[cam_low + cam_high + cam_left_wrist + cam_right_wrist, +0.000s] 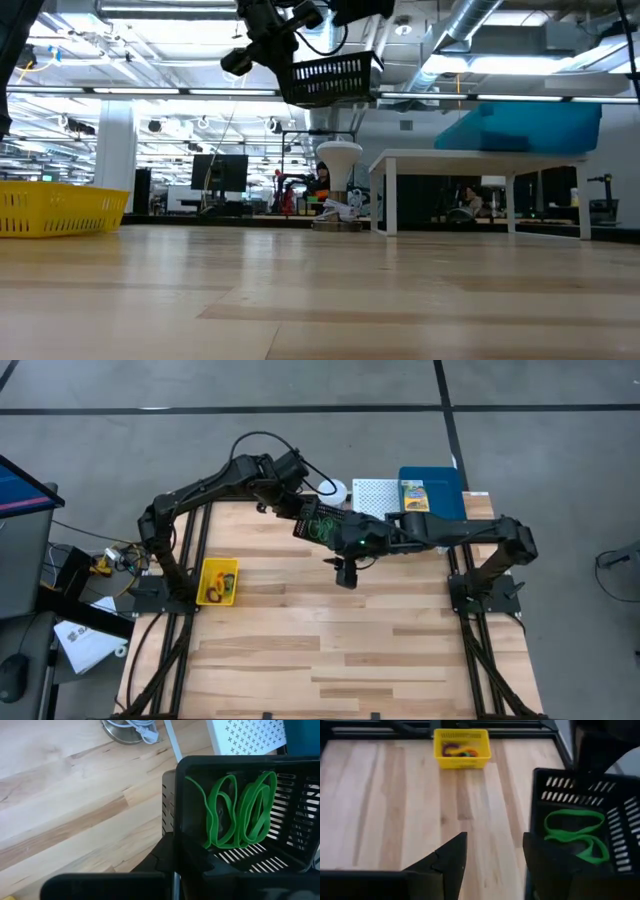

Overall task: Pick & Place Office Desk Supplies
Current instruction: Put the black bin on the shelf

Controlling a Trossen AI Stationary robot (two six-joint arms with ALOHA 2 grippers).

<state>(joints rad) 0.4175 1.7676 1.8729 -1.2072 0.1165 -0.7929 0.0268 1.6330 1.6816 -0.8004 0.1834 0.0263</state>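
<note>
The black mesh basket [325,522] hangs high above the table near its far edge, also in the low view [332,78]. My left gripper [186,866] is shut on it. Green loops [239,810] lie inside it against a wall. My right gripper [495,854] is open just beside the basket [585,805], on the side toward the table's near edge [345,573]. Bare table shows between its fingers. The yellow bin [217,582] with coloured loops stands on the table's left part. A blue tray [432,488] holding a printed packet [414,496] sits at the far right. My left gripper pinches the basket's side wall at its rim [176,845], one finger outside and one inside. It comes slanting down from the table's far left. The basket is lifted clear of the table and tilted. My right gripper: one finger [547,867] stands at the basket's corner; whether it touches, I cannot tell.
A white perforated stand [375,495] and a white ball-topped object [337,160] stand at the far edge behind the basket. Cables lie at the far left. The wooden tabletop [330,650] stretches toward the near edge.
</note>
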